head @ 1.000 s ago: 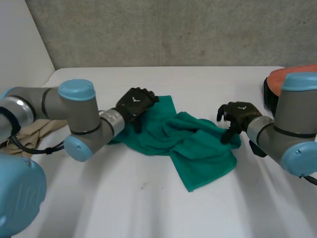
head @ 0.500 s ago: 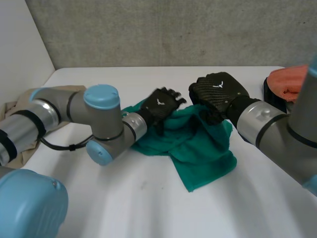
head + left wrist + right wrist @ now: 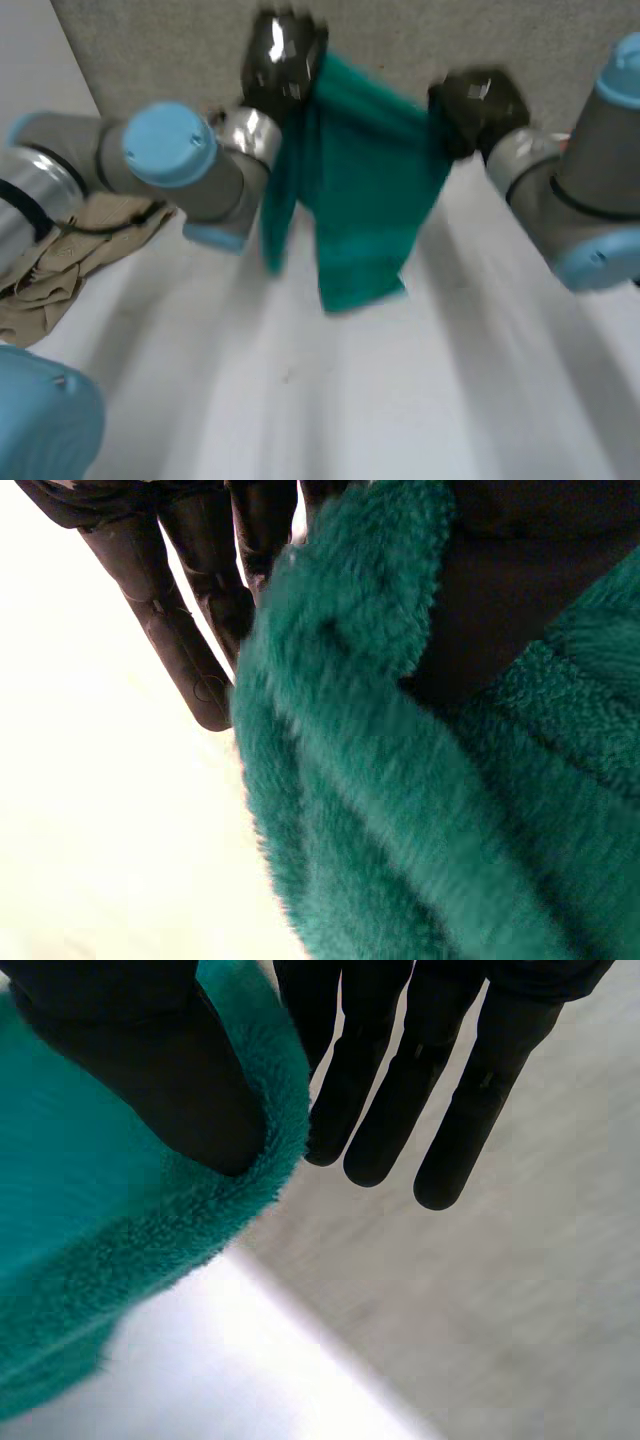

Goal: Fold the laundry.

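Head view: the green towel (image 3: 360,190) hung over the white table (image 3: 420,400), held up by its top edge btwn both hands; couldn't tell whether its lower end touched the table. The left hand (image 3: 283,60) sat at approx 11 o'clock, closed on the towel's left top corner. The right hand (image 3: 478,100) sat at approx 1 o'clock, closed on the right top corner. A beige cloth (image 3: 70,250) lay crumpled at 9 o'clock beside the left arm (image 3: 170,150) (well apart from the towel). Left wrist view: the left hand's fingers (image 3: 190,630) ran fairly straight, w/ the towel's bunched edge pinched against them. Right wrist view: the right hand's thumb (image 3: 170,1080) pressed the towel's edge against the nearest finger, the other fingers (image 3: 450,1090) straight and bare beside it.
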Tool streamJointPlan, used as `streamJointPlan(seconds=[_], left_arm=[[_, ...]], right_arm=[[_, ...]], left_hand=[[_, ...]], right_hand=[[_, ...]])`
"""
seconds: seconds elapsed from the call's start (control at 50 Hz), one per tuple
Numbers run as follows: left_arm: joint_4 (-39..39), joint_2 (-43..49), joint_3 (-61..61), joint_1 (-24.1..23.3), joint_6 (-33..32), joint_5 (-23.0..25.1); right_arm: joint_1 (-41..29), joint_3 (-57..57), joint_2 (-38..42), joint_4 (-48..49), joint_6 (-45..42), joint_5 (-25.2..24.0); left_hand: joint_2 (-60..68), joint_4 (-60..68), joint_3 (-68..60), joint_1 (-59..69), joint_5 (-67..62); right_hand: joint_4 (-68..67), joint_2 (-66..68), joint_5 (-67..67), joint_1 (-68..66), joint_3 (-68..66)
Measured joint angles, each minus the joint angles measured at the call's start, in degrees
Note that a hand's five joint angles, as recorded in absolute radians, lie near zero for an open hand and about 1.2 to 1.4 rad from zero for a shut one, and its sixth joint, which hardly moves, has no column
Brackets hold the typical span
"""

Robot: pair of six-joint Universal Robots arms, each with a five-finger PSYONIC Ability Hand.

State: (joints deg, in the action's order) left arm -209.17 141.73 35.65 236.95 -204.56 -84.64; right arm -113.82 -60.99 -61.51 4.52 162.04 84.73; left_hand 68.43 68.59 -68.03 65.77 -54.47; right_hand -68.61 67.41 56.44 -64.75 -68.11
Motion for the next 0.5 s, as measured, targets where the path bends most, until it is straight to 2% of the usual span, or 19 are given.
streamJointPlan(seconds=[0.14,0.24,0.36,0.5], left_arm=[[-8.98,-5.89,-1.63,-0.10,0.11,-3.94],[-8.73,-8.96,2.70,-0.65,-0.08,-6.94],[-5.39,-14.19,18.65,-1.65,-0.35,-7.87],[-2.82,-17.98,40.19,-2.18,-1.58,-7.97]], right_arm=[[-0.45,6.40,0.89,17.84,1.64,4.77],[-0.72,3.94,-0.02,25.17,1.64,4.28],[-1.18,-4.01,-0.78,23.55,1.28,2.13],[-1.73,-16.32,0.54,15.52,-0.92,0.82]], left_hand=[[0.01,0.00,0.00,0.00,0.00],[0.01,0.01,0.00,0.00,0.00],[0.10,0.03,-0.05,0.00,0.00],[-0.23,-0.42,0.01,0.00,0.00]], right_hand=[[0.00,0.00,0.08,0.00,0.00],[0.00,0.00,0.56,0.00,0.00],[0.00,0.00,0.80,0.00,0.00],[0.00,0.00,0.80,0.00,0.00]])
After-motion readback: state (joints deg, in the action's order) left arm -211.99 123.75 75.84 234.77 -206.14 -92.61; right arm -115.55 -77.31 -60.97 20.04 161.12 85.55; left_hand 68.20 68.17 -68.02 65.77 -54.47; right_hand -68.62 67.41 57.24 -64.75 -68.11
